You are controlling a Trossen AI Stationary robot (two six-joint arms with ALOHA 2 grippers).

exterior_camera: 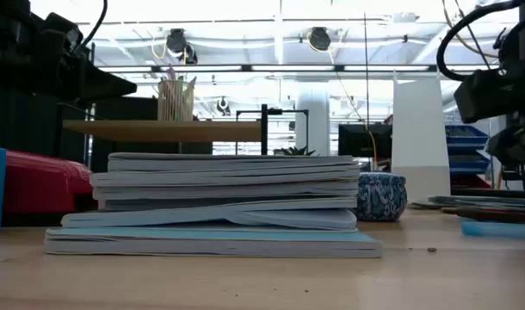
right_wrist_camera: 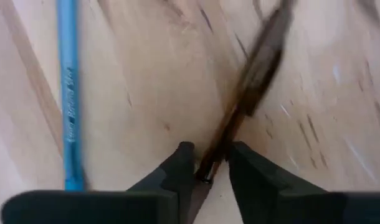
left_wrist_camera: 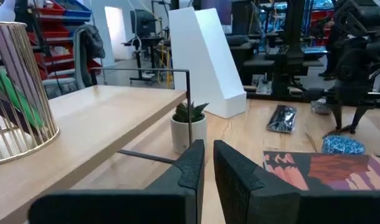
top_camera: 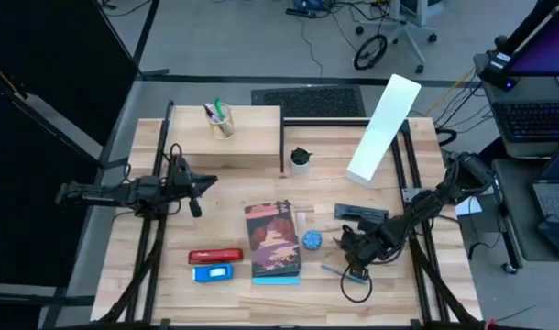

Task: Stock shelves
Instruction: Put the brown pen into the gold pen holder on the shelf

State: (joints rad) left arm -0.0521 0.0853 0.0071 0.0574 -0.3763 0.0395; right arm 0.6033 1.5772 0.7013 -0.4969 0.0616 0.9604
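Note:
The low wooden shelf (top_camera: 252,137) stands at the table's far side with a wire pen cup (top_camera: 222,121) on its plank. The white file holder (top_camera: 385,128) lies slanted at the far right. My right gripper (top_camera: 353,266) points down at the near right, shut on a dark brown pen (right_wrist_camera: 252,81). A blue pen (right_wrist_camera: 68,93) lies on the table beside it. My left gripper (top_camera: 195,203) hovers at the left in front of the shelf. Its fingers (left_wrist_camera: 193,165) are level, all but shut, with nothing between them. My right gripper pinches the dark pen near one end (right_wrist_camera: 213,152) between its two fingertips, coming from above. The fingers lie across the pen. The rest of the pen runs away from the fingers over the tabletop; I cannot tell whether it is lifted clear.
A stack of books (top_camera: 273,240) lies mid-table, with a blue patterned bowl (top_camera: 312,240) to its right. A red stapler (top_camera: 215,256) and a blue item (top_camera: 213,272) sit near left. A small potted plant (top_camera: 301,160) stands by the shelf's right leg. A black packet (top_camera: 360,213) lies behind my right gripper.

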